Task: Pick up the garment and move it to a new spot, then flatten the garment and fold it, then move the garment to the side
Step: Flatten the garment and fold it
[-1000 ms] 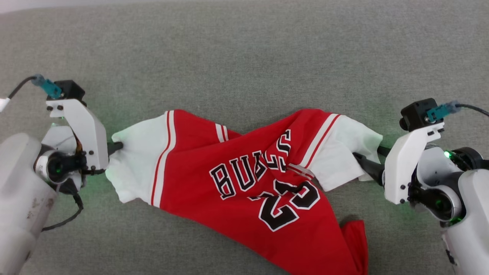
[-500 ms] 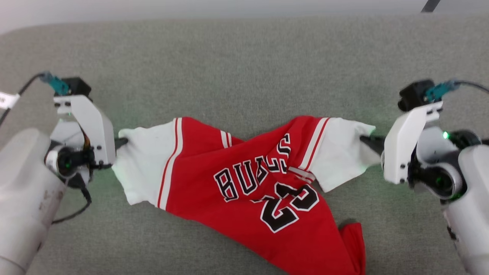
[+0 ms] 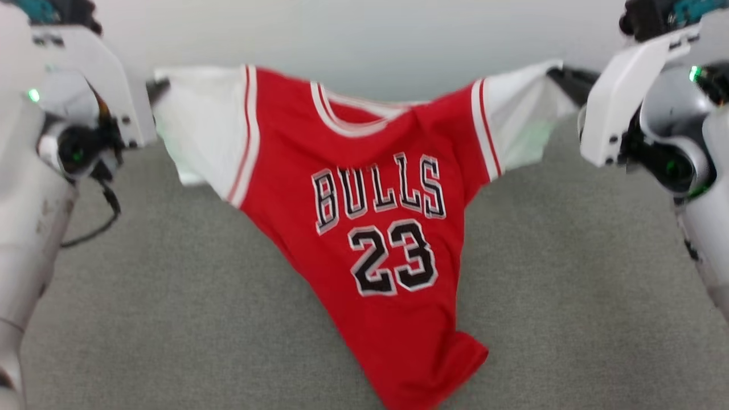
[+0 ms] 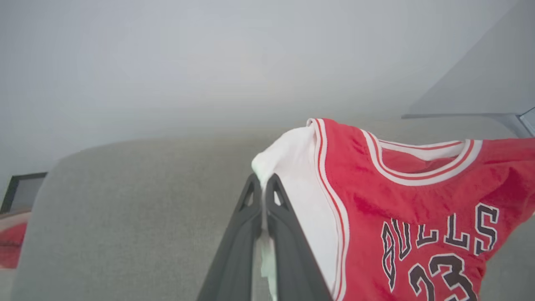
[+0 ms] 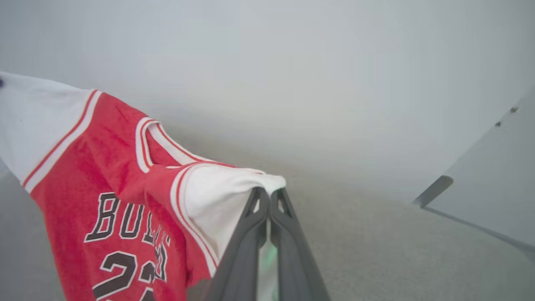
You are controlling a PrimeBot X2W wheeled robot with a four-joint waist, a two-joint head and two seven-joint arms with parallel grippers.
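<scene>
Hanging mid-frame, red basketball jersey with white panels (image 3: 387, 188), left gripper (image 3: 159, 88) and right gripper (image 3: 557, 73) clamped on its white upper corners.

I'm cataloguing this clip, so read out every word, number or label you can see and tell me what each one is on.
"BULLS": black, white-outlined letters across the chest of the garment, whole in the head view and partly folded under in the right wrist view.
"23": the number just below that word, in the same lettering.
No other text can be made out.
</scene>
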